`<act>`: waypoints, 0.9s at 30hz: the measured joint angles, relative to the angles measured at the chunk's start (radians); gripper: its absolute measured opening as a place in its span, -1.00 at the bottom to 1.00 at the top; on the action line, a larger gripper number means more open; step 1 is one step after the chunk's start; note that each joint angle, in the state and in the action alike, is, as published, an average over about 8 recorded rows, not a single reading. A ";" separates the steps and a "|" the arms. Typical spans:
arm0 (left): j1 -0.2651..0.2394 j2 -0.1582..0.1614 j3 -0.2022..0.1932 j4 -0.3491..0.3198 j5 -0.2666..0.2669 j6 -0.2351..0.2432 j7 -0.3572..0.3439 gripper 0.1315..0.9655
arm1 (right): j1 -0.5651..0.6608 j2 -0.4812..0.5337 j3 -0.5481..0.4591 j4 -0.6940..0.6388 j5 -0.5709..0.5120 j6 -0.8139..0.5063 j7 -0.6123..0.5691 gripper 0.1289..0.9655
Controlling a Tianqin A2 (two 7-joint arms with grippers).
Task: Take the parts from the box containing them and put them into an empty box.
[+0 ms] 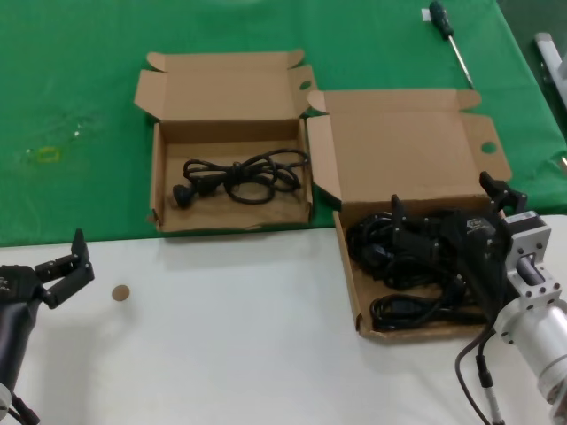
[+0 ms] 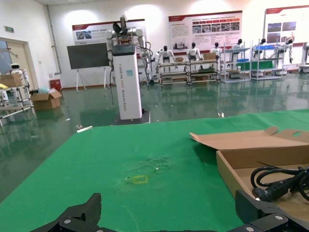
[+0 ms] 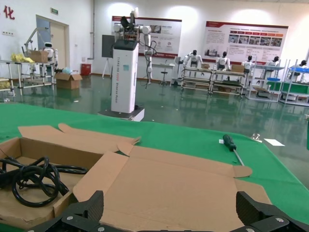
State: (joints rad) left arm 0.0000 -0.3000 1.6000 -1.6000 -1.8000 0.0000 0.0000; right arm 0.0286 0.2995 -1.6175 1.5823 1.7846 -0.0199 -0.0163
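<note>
The green cloth (image 1: 80, 106) covered the far part of the table, and the white tabletop (image 1: 230, 336) lay nearer to the robot. On the right stood the wider cardboard box (image 1: 350, 266) with its lid open, and it held a tangled pile of black power cords (image 1: 399, 257). To its left, touching at the lid flaps, stood the narrower cardboard box (image 1: 159, 177), where one coiled power cord (image 1: 239, 177) already lay, so it was not fully empty. The right gripper (image 1: 447, 226) hung over the pile inside the wider box; its fingers looked spread apart and not closed on any cord. The left gripper (image 1: 64, 266) waited over the white tabletop at the near left, fingers also apart, holding nothing. A green-handled screwdriver (image 1: 450, 40) lay far away on the cloth. I judge the cords to be light, soft and floppy, and they may drag neighbours. Taking a bundled loop near its middle seems safer than a plug.
</note>
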 joint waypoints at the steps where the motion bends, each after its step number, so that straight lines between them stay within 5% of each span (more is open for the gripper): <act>1: 0.000 0.000 0.000 0.000 0.000 0.000 0.000 1.00 | 0.000 0.000 0.000 0.000 0.000 0.000 0.000 1.00; 27: 0.000 0.000 0.000 0.000 0.000 0.000 0.000 1.00 | 0.000 0.000 0.000 0.000 0.000 0.000 0.000 1.00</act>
State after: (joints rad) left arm 0.0000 -0.3000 1.6000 -1.6000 -1.8000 0.0000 0.0000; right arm 0.0286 0.2995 -1.6175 1.5823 1.7846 -0.0199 -0.0163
